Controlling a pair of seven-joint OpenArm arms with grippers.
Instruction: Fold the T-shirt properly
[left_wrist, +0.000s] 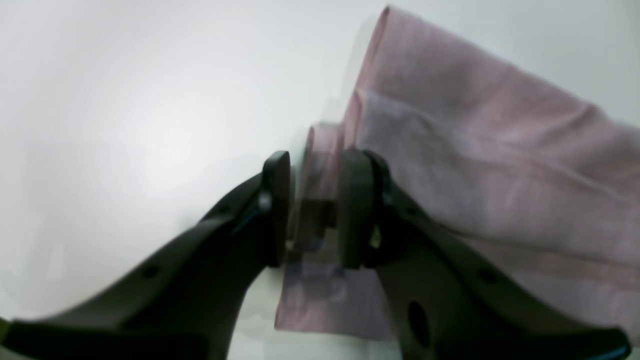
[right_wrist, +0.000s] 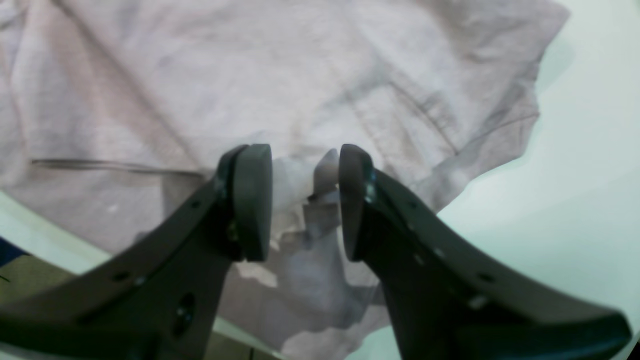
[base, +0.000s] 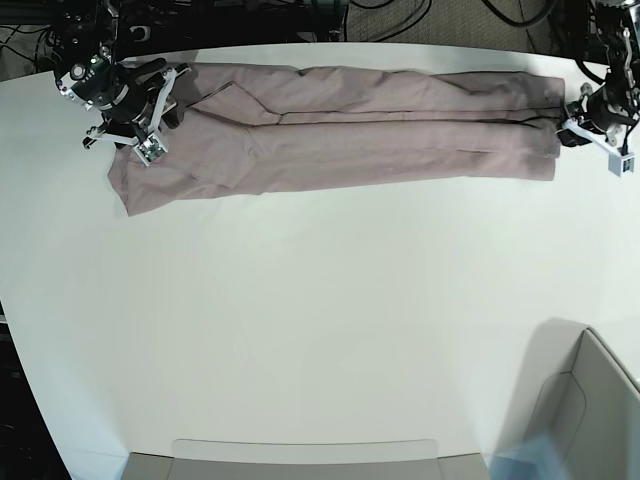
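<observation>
Left fingers (left_wrist: 274, 212): parted, astride the stacked edge of the cloth at the left arm's end; no pinch visible. Placement suits taking or freeing several layers together; which of the two, cannot tell.
Right fingers (right_wrist: 250, 205): spread apart over the rumpled opposite end, cloth showing in the gap; nothing gripped. Stationed there, presumably, so that both ends can be handled as a pair.
T-shirt (base: 330, 160): dusty mauve, soft, lightly creased; laid as a long, narrow band along one edge of the tabletop (base: 320, 300), between the two arms.
Layers: overlapping lengthwise, with long fold lines across the band; end by the left fingers fairly straight, end by the right fingers uneven, one corner flaring outward.
Grey bin (base: 602, 390): at a corner of the base view, well apart from the garment, out of the folding area.
Stage, as judged: lengthwise narrowing largely made; shortening of the band remains.
Next requirement, as judged: flare tucked in, then all layers caught at an end before folding across.
Risk, as judged: a shallow pinch would lift the top layer alone and skew the stack.
</observation>
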